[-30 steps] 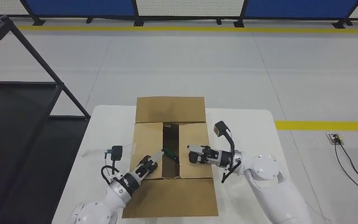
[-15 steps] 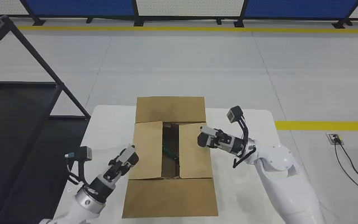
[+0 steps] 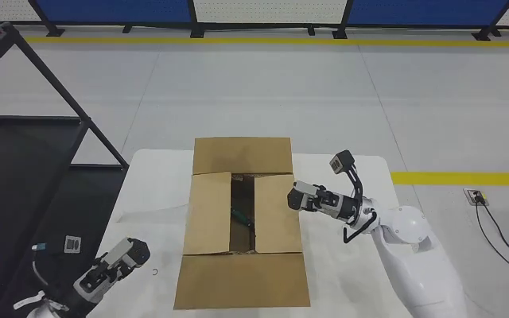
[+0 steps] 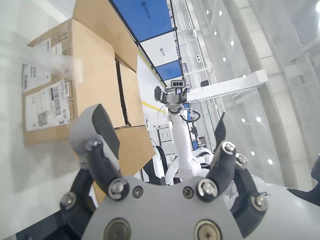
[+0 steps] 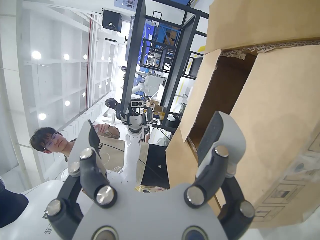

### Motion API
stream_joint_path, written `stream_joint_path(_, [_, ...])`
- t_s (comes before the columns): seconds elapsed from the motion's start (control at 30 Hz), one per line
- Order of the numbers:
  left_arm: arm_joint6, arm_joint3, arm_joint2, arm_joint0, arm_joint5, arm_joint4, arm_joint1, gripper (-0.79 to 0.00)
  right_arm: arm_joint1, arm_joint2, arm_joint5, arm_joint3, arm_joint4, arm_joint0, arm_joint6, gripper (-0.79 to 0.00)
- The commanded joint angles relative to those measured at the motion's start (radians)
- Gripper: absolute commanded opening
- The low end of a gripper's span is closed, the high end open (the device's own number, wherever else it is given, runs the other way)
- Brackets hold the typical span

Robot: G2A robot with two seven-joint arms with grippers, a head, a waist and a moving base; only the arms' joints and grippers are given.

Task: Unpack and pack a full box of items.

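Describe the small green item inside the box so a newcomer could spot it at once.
On the white table stands a brown cardboard box, its two inner flaps folded in with a dark slot left between them. About midway along that slot lies a small green item, the only coloured thing visible in the dark opening between the plain brown flaps.

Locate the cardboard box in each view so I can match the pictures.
Top view: cardboard box in the middle of the white table.
Left wrist view: the box lies beyond the left gripper, its labelled side facing the camera.
Right wrist view: the box is close beside the right gripper.
Shared landmark: the dark gap between the inner flaps.
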Motion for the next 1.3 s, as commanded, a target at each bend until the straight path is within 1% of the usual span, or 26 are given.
stream_joint_path(0.0, [0.000,0.000,0.000,0.000,0.000,0.000,0.000,0.000,0.000,0.000,0.000,0.000,0.000,0.000,0.000,0.000])
stream_joint_path(0.1, [0.010,0.002,0.000,-0.001,0.005,0.000,0.000,0.000,0.000,0.000,0.000,0.000,0.000,0.000,0.000,0.000])
stream_joint_path(0.17, [0.058,-0.006,0.008,-0.009,0.027,0.009,-0.001,0.000,-0.002,-0.008,0.003,0.003,0.012,-0.009,-0.030,0.000])
stream_joint_path(0.2, [0.062,-0.005,0.019,-0.008,0.041,0.009,-0.001,0.000,-0.003,-0.016,0.003,0.016,0.013,-0.003,-0.033,0.000])
stream_joint_path(0.3, [0.006,0.011,0.021,-0.012,0.092,-0.024,0.005,0.000,-0.008,-0.034,-0.015,0.097,0.013,0.047,-0.045,0.000])
stream_joint_path(0.37, [-0.047,0.034,0.004,-0.017,0.112,-0.050,0.010,0.000,-0.011,-0.047,-0.022,0.168,-0.012,0.093,-0.069,0.000])
stream_joint_path(0.4, [-0.076,0.046,-0.004,-0.017,0.120,-0.053,0.013,0.000,-0.014,-0.058,-0.036,0.195,0.004,0.113,-0.060,0.000])
stream_joint_path(0.47, [-0.126,0.069,-0.019,-0.015,0.121,-0.055,0.019,0.000,-0.018,-0.065,-0.071,0.272,-0.010,0.158,-0.088,0.000])
stream_joint_path(0.57, [-0.209,0.097,-0.033,-0.006,0.113,-0.015,0.029,0.000,-0.029,-0.091,-0.110,0.379,-0.023,0.227,-0.123,0.000])
stream_joint_path(0.67, [-0.281,0.126,-0.030,-0.008,0.103,-0.017,0.036,0.000,-0.043,-0.124,-0.173,0.470,0.005,0.286,-0.103,0.000])
stream_joint_path(0.77, [-0.343,0.149,-0.023,-0.011,0.111,0.004,0.045,0.000,-0.056,-0.152,-0.205,0.559,-0.021,0.346,-0.149,0.000])
stream_joint_path(0.9, [-0.383,0.140,0.005,-0.013,0.113,0.054,0.055,0.000,-0.074,-0.190,-0.231,0.659,-0.068,0.412,-0.229,0.000])
stream_joint_path(1.0, [-0.415,0.122,0.026,-0.009,0.115,0.080,0.061,0.000,-0.090,-0.224,-0.216,0.713,-0.104,0.450,-0.276,0.000])
stream_joint_path(1.27, [-0.415,0.120,0.028,-0.008,0.115,0.084,0.061,0.000,-0.090,-0.224,-0.216,0.713,-0.104,0.450,-0.276,0.000])
